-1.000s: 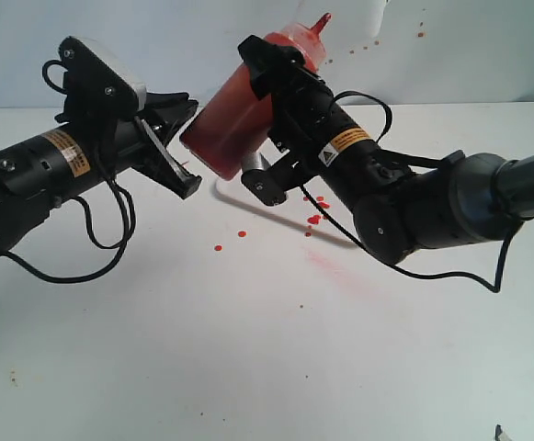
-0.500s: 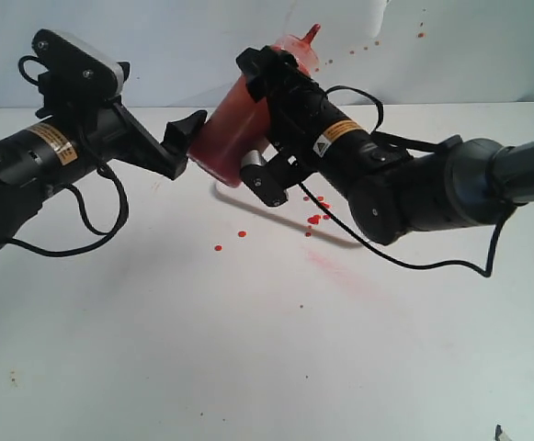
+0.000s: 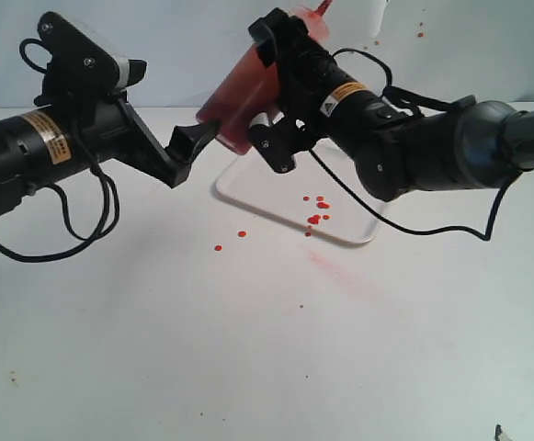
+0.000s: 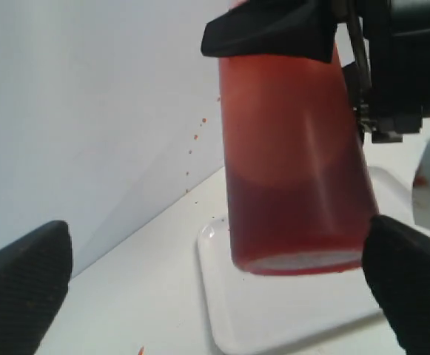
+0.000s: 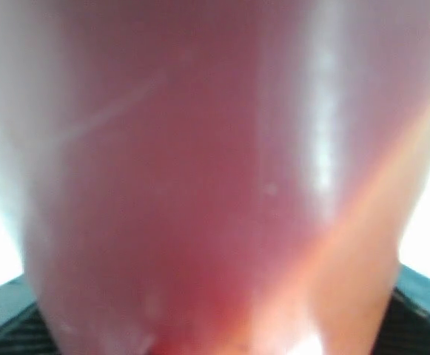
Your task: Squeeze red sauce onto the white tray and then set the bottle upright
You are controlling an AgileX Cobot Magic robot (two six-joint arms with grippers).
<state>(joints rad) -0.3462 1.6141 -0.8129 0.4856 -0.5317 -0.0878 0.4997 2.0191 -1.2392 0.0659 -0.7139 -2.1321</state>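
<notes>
Squeezing looks done: red sauce (image 3: 315, 219) dots the white tray (image 3: 340, 236). Right gripper (image 3: 271, 92), jaws clamped on the bottle (image 3: 237, 103), holds it tilted, nozzle up, over the tray's far corner. Left gripper (image 3: 193, 147) jaws wide apart near its base. Next: close the left gripper on the base, then release the right.

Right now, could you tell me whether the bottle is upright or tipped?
Tipped: the bottle leans nozzle-up in the right pincer, its base in the air above the white tray.

The white desk (image 3: 248, 367) carries the white tray (image 3: 257, 196) below the right pincer (image 3: 265, 92); red sauce (image 3: 218, 248) drops lie beside the tray.
</notes>
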